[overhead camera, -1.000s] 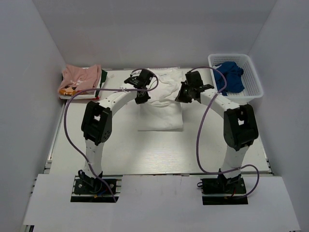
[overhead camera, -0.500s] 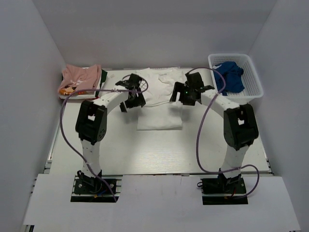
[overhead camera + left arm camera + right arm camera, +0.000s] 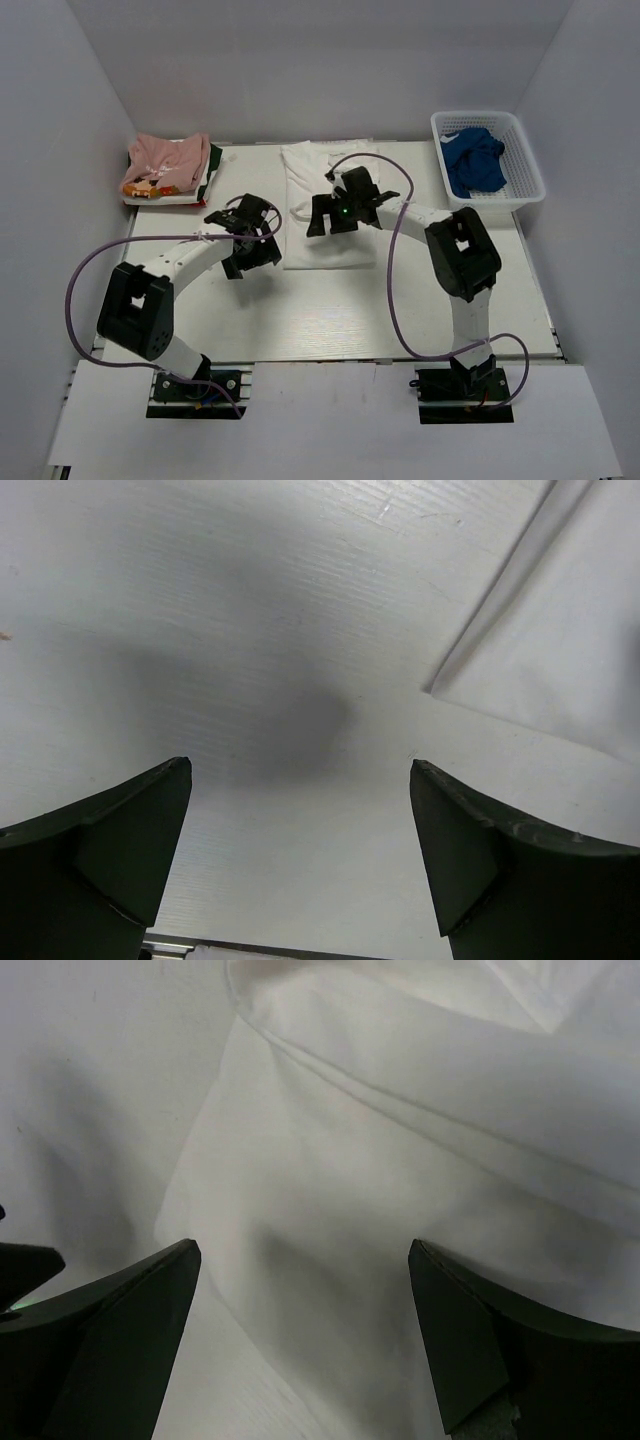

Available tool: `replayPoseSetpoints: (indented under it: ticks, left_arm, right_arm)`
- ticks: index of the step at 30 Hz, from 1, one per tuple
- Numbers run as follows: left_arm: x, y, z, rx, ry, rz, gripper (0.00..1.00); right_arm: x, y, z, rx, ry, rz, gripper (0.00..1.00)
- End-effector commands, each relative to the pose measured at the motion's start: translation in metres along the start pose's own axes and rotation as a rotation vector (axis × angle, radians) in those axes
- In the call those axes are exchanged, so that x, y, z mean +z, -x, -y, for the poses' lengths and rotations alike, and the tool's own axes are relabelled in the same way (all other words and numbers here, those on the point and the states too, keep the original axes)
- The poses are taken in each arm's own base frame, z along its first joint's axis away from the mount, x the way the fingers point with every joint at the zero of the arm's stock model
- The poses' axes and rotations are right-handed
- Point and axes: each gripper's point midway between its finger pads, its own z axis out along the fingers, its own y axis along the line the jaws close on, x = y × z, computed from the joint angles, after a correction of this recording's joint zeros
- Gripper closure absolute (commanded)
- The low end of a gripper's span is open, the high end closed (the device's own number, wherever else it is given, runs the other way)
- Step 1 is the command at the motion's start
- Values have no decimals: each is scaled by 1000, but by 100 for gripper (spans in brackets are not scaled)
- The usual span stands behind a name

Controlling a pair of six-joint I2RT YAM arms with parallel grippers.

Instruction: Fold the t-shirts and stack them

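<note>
The white t-shirt [image 3: 325,240] lies flat as a folded strip running from the middle of the table to the back; no print shows on it. My left gripper [image 3: 250,248] hovers open over bare table just left of the shirt's near left corner [image 3: 560,650], its fingers [image 3: 300,770] empty. My right gripper [image 3: 328,212] is open above the shirt's middle, white cloth [image 3: 400,1160] under its spread fingers [image 3: 300,1250]. The pink t-shirt [image 3: 165,158] with orange print sits folded at the back left.
A white basket [image 3: 530,185] at the back right holds crumpled blue cloth [image 3: 475,160]. The pink shirt rests on a small pile of folded clothes [image 3: 195,190]. White walls close in the table on three sides. Purple cables loop from both arms.
Both grippers went from shut to open and let go of the white shirt, which now lies flat. The left arm drew back toward the near left; the right swung left over the shirt.
</note>
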Motion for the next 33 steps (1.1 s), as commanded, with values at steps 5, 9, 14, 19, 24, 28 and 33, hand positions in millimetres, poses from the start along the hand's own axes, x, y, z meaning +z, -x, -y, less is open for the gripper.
replayPoseSetpoints:
  ticks: [5, 9, 14, 19, 24, 28, 33]
  left_arm:
    - [-13, 3, -3, -16, -33, 37, 0]
    - [-19, 6, -2, -9, -48, 52, 0]
    - [-22, 7, 1, 26, -66, 68, 0]
    - [-12, 17, 34, 59, -193, 82, 0]
    - [13, 18, 56, 92, -234, 40, 12]
    - [32, 16, 64, 109, -218, -10, 20]
    - [42, 8, 76, 131, -261, -38, 31]
  right_arm:
    - [30, 102, 15, 0, -72, 299, 10]
    - [35, 173, 42, 25, -160, 484, 10]
    - [9, 199, 48, -14, -161, 513, 10]
    - [-50, 132, 35, -40, -183, 472, 10]
    - [-124, 68, 58, 163, -343, 470, 10]
    - [-119, -13, 76, 318, -389, 296, 10]
    - [-102, -54, 71, 385, -318, 163, 10]
